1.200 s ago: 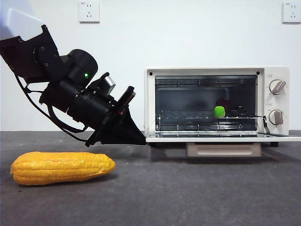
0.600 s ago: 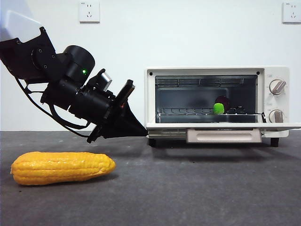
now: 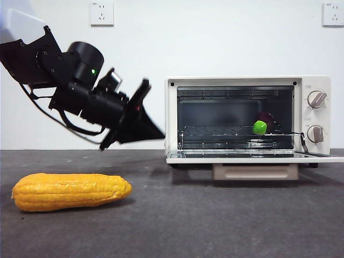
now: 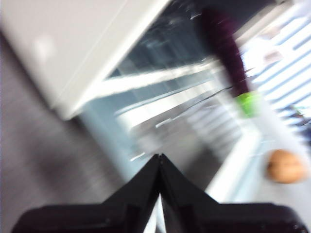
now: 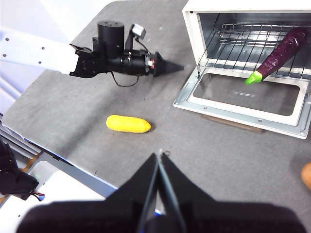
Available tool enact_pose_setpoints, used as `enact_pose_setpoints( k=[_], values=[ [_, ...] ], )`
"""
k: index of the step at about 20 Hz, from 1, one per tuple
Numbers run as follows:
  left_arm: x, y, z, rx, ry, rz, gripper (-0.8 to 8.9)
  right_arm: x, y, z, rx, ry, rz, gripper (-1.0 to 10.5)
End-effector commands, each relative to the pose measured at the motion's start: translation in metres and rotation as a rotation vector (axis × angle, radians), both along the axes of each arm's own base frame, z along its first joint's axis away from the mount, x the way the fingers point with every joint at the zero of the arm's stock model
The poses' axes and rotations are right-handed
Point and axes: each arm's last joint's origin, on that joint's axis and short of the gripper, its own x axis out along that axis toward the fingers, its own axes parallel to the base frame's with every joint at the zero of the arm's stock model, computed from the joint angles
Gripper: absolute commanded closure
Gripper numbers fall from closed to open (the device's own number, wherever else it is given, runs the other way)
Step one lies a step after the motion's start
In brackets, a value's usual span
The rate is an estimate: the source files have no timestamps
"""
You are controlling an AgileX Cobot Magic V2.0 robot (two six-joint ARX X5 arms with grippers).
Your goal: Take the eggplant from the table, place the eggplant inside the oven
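Front view shows the eggplant (image 3: pixel 262 124) lying on the wire rack (image 3: pixel 236 130) inside the oven (image 3: pixel 247 118), green stem cap toward the open door (image 3: pixel 252 157). Just left of the oven, the left gripper (image 3: pixel 156 131) hovers above the counter (image 3: pixel 215 215), fingers pressed together, empty. A corn cob (image 3: pixel 71 191) lies below it. The right gripper (image 5: pixel 160 160), fingers also closed, waits well apart.

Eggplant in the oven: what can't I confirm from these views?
- Eggplant body: front view shows mostly its green cap; it lies end-on.
- Left wrist view: motion-blurred, so rack contact is unclear.
- Orange object: cut by right wrist view's edge.
- Oven knob settings: too small.
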Motion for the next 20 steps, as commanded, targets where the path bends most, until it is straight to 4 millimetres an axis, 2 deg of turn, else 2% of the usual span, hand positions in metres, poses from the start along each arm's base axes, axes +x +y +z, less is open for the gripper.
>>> enact_pose_setpoints(
  k=[1,5,9,14,16,20],
  values=[
    [-0.005,0.004,-0.015,0.139,0.019,0.0,8.21,-0.002,0.0,-0.002,-0.009,0.013,0.006,9.6],
    [-0.009,0.002,-0.019,0.184,0.03,-0.02,8.21,-0.002,0.0,-0.002,-0.009,0.014,0.006,9.6],
    [-0.017,-0.017,-0.021,0.218,0.007,-0.062,8.21,-0.002,0.0,-0.002,-0.008,0.014,0.006,9.6],
    [-0.025,-0.035,-0.045,0.226,0.07,-0.125,8.21,-0.002,0.0,-0.001,-0.008,0.014,0.007,9.6],
    [-0.025,-0.038,-0.049,0.185,0.097,-0.152,8.21,-0.002,0.0,-0.002,-0.008,0.014,0.007,9.6],
    [-0.015,-0.037,-0.036,0.01,0.08,-0.151,8.21,-0.002,0.0,-0.002,-0.008,0.014,0.006,9.6]
  ],
)
